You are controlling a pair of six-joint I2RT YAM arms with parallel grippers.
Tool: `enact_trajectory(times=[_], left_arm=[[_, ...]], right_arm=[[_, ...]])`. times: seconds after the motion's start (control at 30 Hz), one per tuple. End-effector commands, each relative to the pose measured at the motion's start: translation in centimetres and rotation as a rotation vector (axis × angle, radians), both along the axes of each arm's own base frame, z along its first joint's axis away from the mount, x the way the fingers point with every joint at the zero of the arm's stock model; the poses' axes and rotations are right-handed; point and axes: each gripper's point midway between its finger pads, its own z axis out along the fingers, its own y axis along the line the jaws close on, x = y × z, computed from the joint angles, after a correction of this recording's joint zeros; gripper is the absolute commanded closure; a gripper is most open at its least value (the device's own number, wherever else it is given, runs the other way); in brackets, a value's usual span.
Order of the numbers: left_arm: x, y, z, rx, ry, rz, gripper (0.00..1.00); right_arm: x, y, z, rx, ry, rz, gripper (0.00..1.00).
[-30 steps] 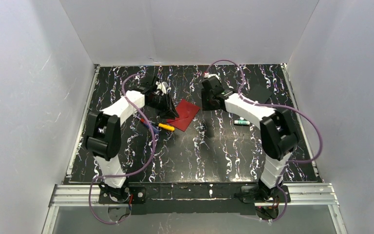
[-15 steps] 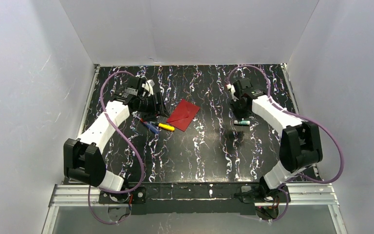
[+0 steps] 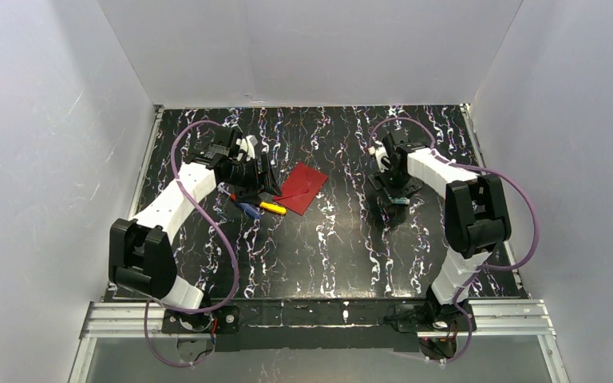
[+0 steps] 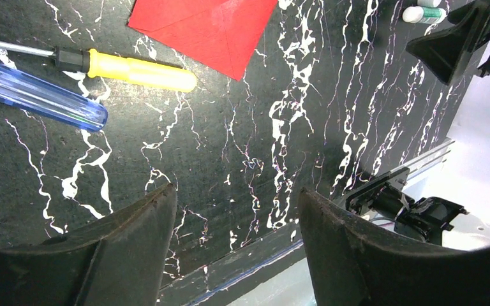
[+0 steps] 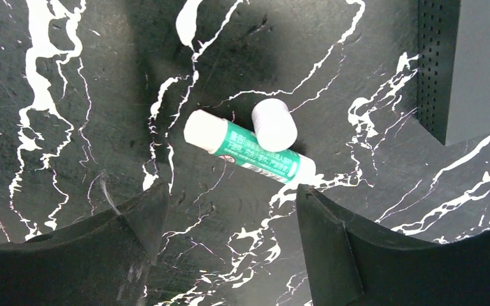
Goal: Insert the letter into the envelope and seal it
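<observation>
The dark red envelope (image 3: 301,187) lies flat on the marbled black table, its flap folded down; it also shows in the left wrist view (image 4: 207,29). No white letter is in view. My left gripper (image 3: 262,177) is open and empty, just left of the envelope and above the screwdrivers; its jaws (image 4: 236,194) stand wide apart. My right gripper (image 3: 391,195) is open and empty, right of the envelope. It hovers over a green glue stick (image 5: 249,150), with its jaws (image 5: 230,191) apart just short of the stick.
A white cap (image 5: 274,124) lies against the glue stick. A yellow-handled screwdriver (image 4: 140,70) and a blue-handled one (image 4: 38,95) lie near the envelope's near-left edge. A black box (image 5: 478,64) lies to the right. White walls enclose the table.
My left gripper drew back leftward off the envelope's left edge. My right gripper swung right, away from the envelope, and came down over the glue stick.
</observation>
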Motion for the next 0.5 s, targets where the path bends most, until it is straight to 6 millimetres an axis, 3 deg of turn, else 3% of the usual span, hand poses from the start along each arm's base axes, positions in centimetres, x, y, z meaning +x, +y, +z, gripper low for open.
enact_trajectory(times=[0.0,0.17,0.37,0.47], left_arm=[[0.0,-0.2,0.9,-0.016,-0.001,-0.026,0.32],[0.1,-0.2,0.5,-0.022,0.016,-0.029,0.32],[0.1,0.0,0.2,-0.025,0.030,-0.029,0.33],[0.1,0.2,0.1,-0.023,0.034,-0.027,0.33]], right_arm=[[1.1,0.0,0.5,0.071,0.014,0.007,0.21],[1.7,-0.5,-0.6,0.103,0.055,0.000,0.25],[1.6,0.3,-1.8,0.161,0.076,0.052,0.27],[1.3,0.2,-1.6,0.159,0.071,0.044,0.35]])
